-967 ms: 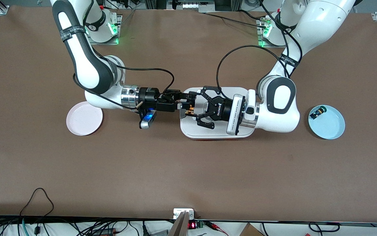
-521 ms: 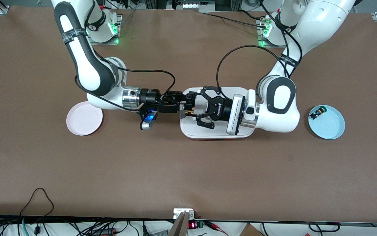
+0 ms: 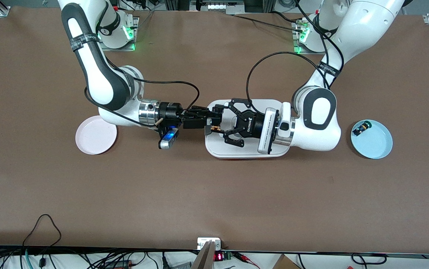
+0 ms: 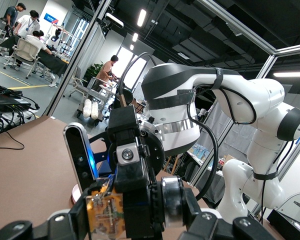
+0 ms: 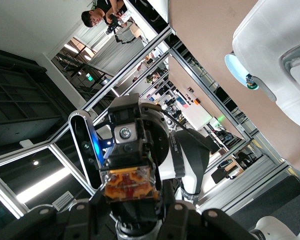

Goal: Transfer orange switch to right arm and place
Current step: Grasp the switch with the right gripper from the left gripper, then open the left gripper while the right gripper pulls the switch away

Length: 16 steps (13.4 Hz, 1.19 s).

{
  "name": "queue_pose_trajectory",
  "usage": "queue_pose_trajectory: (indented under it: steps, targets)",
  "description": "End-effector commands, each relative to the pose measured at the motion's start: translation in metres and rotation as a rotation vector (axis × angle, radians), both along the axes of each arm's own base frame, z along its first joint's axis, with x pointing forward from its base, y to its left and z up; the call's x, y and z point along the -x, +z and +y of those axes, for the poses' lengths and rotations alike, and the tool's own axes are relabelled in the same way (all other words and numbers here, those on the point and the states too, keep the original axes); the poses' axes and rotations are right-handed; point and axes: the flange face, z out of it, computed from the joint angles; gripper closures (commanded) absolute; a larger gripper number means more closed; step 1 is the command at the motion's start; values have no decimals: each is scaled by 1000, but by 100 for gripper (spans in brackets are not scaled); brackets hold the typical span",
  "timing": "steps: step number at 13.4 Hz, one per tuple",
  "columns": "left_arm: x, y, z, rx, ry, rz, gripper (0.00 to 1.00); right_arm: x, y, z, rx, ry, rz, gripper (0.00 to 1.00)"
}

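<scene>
- Since a second ago the right arm's slim black end effector (image 3: 211, 121) has slid forward and drawn its fingers in; they now pinch the tiny orange push-button switch with its tan-orange body (image 3: 214, 128).
- The left arm's wide black claw-like end effector (image 3: 226, 125) stays clamped on the same switch, so both arms hold it together in the air.
- The switch sits between the two end effectors, over the edge of the white rounded-rectangle tray (image 3: 246, 151) at the middle of the brown table (image 3: 214, 194).
- I judge the handover half done: the left end effector's release comes next, then the carry, probably to the pale pink round plate (image 3: 95, 139) toward the right arm's end.
- The light blue round plate (image 3: 372, 139) holds a green-capped switch (image 3: 360, 128), untouched.
- From the front the switch's cap is hidden by fingers; the wrist views show its tan-orange body and its black and silver ringed cap end, but how firmly the right end effector's fingers seat is hard to judge.
</scene>
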Motion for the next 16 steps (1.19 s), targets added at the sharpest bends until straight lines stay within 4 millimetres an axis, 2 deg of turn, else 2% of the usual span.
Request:
queue_pose_trajectory:
  steps: [1, 5, 6, 9, 11, 12, 14, 16]
  targets:
    - [1, 10, -4, 25, 21, -32, 1, -2, 1, 5, -7, 2, -37, 81]
    - [2, 10, -4, 26, 14, -24, 0, -8, 2, -6, -2, -10, -48, 82]
    - [2, 9, -3, 28, 12, -29, 0, -12, 7, -14, 6, -16, -73, 83]
    - [2, 11, 4, 22, -11, 68, 0, -24, 37, -63, 144, 88, -206, 84]
    - [1, 16, 9, -27, -21, 162, 0, -29, 49, -96, 114, 158, -229, 84]
    - [3, 22, 9, -68, -35, 198, 0, -32, 49, -114, 128, 180, -235, 84]
    - [6, 35, 19, -197, -57, 289, 0, -27, 54, -136, 204, 279, -275, 84]
    - [11, 33, 27, -320, -114, 368, 0, -19, 55, -154, 334, 385, -318, 84]
